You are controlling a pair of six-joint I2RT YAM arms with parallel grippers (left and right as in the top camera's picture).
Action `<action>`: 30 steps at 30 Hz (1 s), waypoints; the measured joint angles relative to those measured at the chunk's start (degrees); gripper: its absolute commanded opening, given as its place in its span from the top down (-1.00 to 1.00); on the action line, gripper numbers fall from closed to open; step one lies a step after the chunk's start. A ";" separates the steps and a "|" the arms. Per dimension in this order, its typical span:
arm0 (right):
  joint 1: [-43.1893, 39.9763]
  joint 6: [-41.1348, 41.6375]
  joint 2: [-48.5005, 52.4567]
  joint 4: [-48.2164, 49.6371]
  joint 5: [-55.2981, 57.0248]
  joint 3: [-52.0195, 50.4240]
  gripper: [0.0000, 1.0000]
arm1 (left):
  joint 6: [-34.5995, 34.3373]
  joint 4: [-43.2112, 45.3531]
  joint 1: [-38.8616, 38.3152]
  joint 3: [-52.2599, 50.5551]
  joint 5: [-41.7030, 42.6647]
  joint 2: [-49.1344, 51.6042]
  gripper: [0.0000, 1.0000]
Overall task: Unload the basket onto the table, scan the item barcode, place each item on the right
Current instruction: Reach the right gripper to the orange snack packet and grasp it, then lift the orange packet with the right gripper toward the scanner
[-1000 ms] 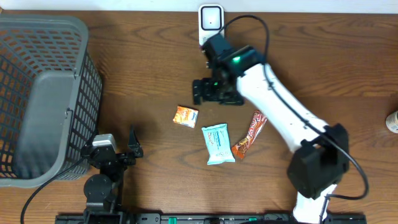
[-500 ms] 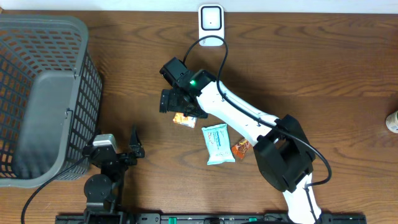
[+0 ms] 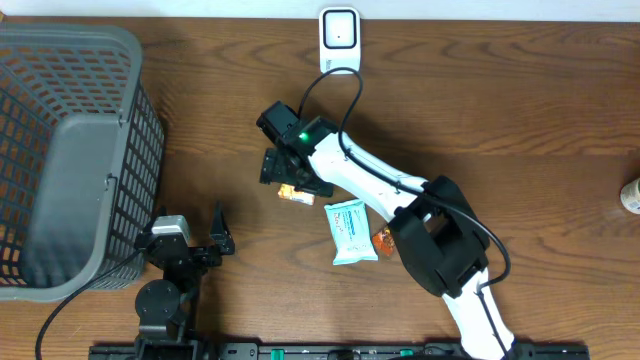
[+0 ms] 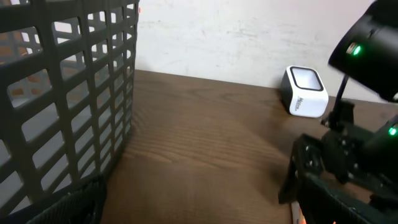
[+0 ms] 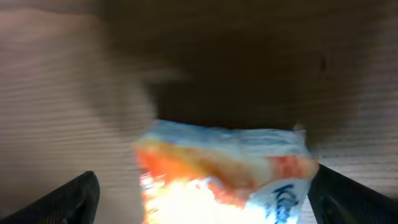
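R gripper jaws fully apart, hovering over orange snack packet flat on table. You centre it btwn fingers, descend straight, pinch narrow sides, then present to scanner

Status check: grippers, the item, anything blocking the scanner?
Both open: right gripper poised over orange packet, left gripper parked by basket. Packet flat on table, short of scanner. Teal packet on near side, not in the way.

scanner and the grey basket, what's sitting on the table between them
Nothing; the table between scanner and basket is bare wood, plain in the overhead and left wrist views.
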 measured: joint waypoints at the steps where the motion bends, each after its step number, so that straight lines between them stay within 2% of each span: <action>1: 0.00 0.00 0.20 -0.28 0.02 0.00 -0.98 | 0.00 0.00 0.00 0.00 0.00 0.00 -0.96; 9: 0.33 0.17 1.46 -3.28 2.56 0.48 -0.40 | 0.00 0.02 0.00 0.00 0.00 0.00 -0.96; 18: -0.13 -2.60 1.49 -5.33 3.19 0.55 -0.37 | 0.00 0.02 0.00 0.00 0.00 0.00 -0.96; 20: -1.60 -4.66 1.49 -9.40 2.01 0.98 -0.36 | 0.00 0.00 0.00 0.00 0.00 0.00 -0.96; 21: -2.32 -5.62 1.51 -11.04 1.16 1.51 -0.29 | 0.00 0.00 0.00 0.00 0.00 0.00 -0.96; 22: -4.92 -8.76 1.49 -15.54 -1.07 3.39 -0.29 | 0.00 0.02 0.00 0.00 0.00 0.00 -0.96; 30: -13.53 -21.53 1.38 -31.98 -7.85 10.49 -0.32 | 0.00 0.02 0.00 0.00 0.02 0.02 -0.96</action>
